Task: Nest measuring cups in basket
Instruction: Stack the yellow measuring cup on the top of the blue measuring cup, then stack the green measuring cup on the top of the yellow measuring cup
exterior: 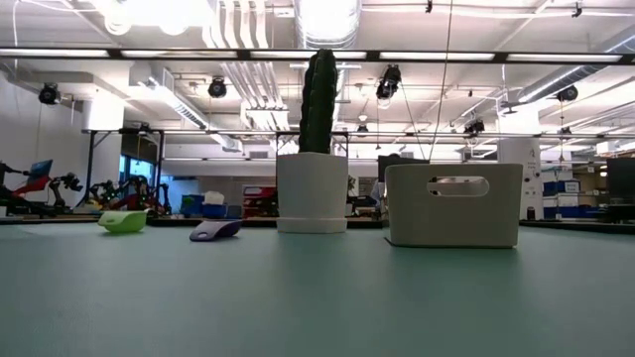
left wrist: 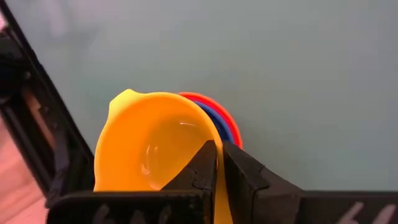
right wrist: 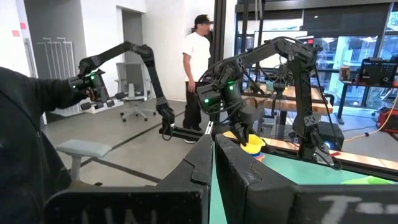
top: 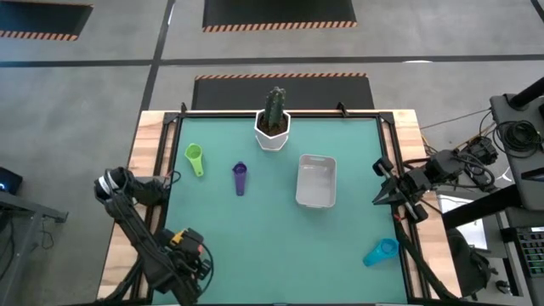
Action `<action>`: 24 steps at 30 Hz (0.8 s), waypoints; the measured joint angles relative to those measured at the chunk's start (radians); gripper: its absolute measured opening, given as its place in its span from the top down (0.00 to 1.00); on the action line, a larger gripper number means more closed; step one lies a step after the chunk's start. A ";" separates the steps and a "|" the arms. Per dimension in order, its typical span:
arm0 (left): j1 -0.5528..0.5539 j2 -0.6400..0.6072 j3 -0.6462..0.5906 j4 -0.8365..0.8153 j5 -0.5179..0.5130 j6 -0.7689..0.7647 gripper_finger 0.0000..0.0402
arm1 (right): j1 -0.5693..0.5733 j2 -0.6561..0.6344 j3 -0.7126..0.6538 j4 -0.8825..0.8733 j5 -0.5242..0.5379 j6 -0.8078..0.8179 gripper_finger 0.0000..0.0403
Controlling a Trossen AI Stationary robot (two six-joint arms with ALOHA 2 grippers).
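A green-topped table fills the middle of the overhead view, with a wooden border. No brand, label or readable writing shows on anything.

Right of centre sits the basket, a pale rectangular bin with nothing visible inside. At the table's upper middle stands a white pot holding a cactus; in the level view it stands just left of the basket, and nothing blocks either.

The left gripper is at the lower left corner of the table. Its wrist view shows the fingers narrowed onto the rim of a yellow cup, which sits on a blue cup and a red cup.

The right gripper waits at the table's right edge, fingers close together, holding nothing.

A green cup lies upper left, a purple cup just right of it, and a teal cup at lower right.

A person in a white shirt stands in the room beyond.
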 joint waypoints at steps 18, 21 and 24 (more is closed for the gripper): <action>-0.001 0.000 -0.067 0.083 0.001 -0.027 0.89 | 0.000 0.000 0.000 0.000 0.000 0.001 0.98; -0.001 0.000 -0.058 0.084 0.001 -0.018 0.85 | 0.000 0.000 0.000 0.000 0.000 0.001 0.98; -0.001 0.000 -0.042 0.077 0.004 -0.004 0.82 | 0.000 0.000 0.000 0.000 0.000 0.001 0.98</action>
